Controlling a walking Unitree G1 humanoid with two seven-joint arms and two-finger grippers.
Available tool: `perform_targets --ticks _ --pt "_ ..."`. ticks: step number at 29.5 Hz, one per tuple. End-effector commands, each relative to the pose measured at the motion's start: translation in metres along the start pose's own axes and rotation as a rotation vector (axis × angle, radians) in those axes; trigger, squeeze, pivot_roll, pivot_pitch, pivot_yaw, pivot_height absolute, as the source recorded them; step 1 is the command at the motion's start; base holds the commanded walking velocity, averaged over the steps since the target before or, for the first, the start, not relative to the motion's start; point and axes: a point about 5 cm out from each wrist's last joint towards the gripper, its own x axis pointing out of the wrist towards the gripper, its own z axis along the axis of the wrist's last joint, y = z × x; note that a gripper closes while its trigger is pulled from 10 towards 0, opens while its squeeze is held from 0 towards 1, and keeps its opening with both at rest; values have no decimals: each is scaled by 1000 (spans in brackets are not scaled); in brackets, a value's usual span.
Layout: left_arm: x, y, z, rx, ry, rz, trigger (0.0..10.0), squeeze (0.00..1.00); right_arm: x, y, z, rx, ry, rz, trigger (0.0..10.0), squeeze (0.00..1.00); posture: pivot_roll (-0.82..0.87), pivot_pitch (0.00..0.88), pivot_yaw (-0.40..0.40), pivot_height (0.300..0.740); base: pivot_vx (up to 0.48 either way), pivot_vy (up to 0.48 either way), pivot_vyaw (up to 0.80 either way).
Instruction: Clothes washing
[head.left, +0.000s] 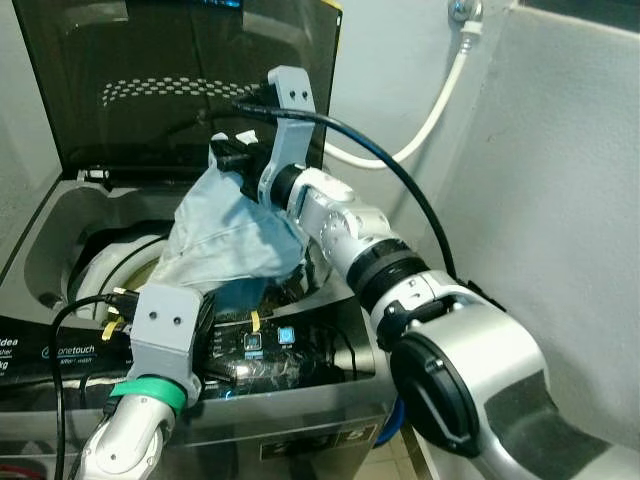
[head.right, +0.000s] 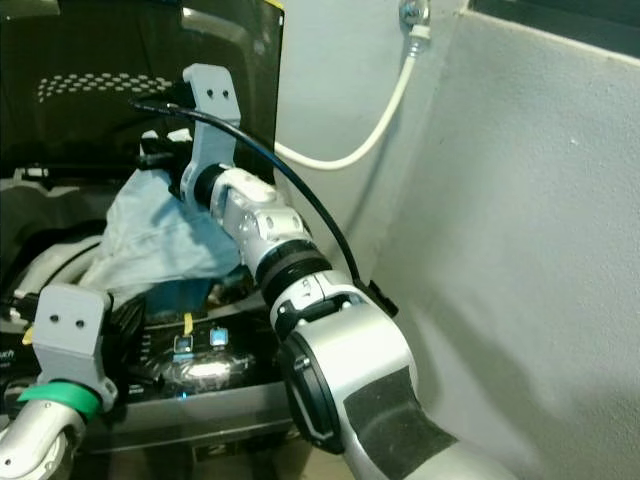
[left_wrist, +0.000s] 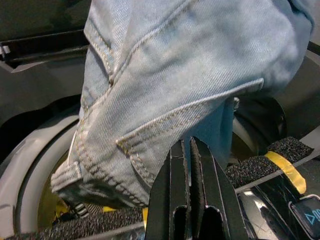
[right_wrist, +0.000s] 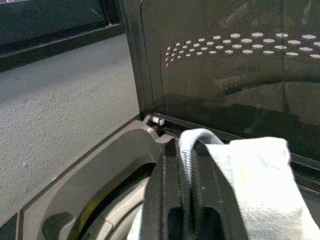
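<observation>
Clamped in the right tool (head.left: 232, 158), jeans (head.left: 232, 235) hang lengthwise into the washer (head.left: 60, 215).

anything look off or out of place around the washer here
The light blue jeans hang from the right hand over the washer's opening, half out of the drum. The left hand is shut, holding nothing.

Light-blue denim garment (head.left: 230, 235) over washer opening (head.left: 110, 262)
</observation>
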Motion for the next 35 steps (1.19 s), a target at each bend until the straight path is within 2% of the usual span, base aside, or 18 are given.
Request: perform_targets --ticks 1,4,10,11,13,17,19,20,21,22,23,24,25,27,31,32,33,35 --pt "-4 -2 -17 -8 99 10 10000 0 0 2 -6 -31 76 17 10000 1000 81 11 -33 740 0 0 0" --pt "-5 -1 -16 -12 113 23 10000 0 0 4 -14 -23 134 50 10000 1000 81 11 -33 740 0 0 0" --pt "-6 2 -15 -3 141 41 10000 0 2 8 -9 56 111 83 10000 1000 80 11 -30 740 0 0 0" --pt "-6 3 -15 -1 144 42 10000 0 3 9 -2 88 67 92 10000 0 81 13 -25 740 0 0 0" --pt "-5 3 -13 3 142 44 10000 0 2 6 25 131 -88 84 10000 0 87 13 -29 740 0 0 0" --pt "-4 3 -12 2 134 45 10000 0 -2 -2 42 176 -187 46 10000 0 91 11 -32 740 0 0 0" --pt "2 4 -8 -13 106 56 10000 0 -13 -22 50 330 -304 -24 10000 0 99 10 -36 740 0 0 0" --pt "7 6 -5 -15 87 65 10000 0 -23 -37 41 385 -350 -84 10000 0 99 9 -28 740 0 0 0" --pt "7 6 -5 -15 87 65 10000 0 -23 -37 41 385 -350 -84 10000 0 99 9 -28 740 0 0 0" --pt "11 9 -3 -12 73 74 10000 0 -34 -49 25 362 -358 -141 10000 0 96 12 -18 740 0 0 0" --pt "11 9 -3 -12 73 74 10000 0 -34 -49 25 362 -358 -141 10000 0 96 12 -18 740 0 0 0" --pt "15 12 0 -7 57 77 10000 0 -49 -59 2 298 -351 -204 10000 0 90 14 -4 740 0 0 0" --pt "15 12 0 -7 57 77 10000 0 -49 -59 2 298 -351 -204 10000 0 90 14 -4 740 0 0 0" --pt "23 17 5 -74 45 79 10000 0 -89 -71 -41 197 -309 -320 10000 0 77 0 -1 740 0 0 0" --pt "23 17 5 -74 45 79 10000 0 -89 -71 -41 197 -309 -320 10000 0 77 0 -1 740 0 0 0" --pt "30 24 3 -123 59 97 10000 0 -126 -71 -67 191 -276 -384 10000 0 26 0 31 740 0 0 0" --pt "30 24 3 -123 59 97 10000 0 -126 -71 -67 191 -276 -384 10000 0 26 0 31 740 0 0 0" --pt "35 22 -2 -148 62 93 10000 0 -144 -68 -79 173 -251 -416 10000 0 16 0 32 740 0 0 0"
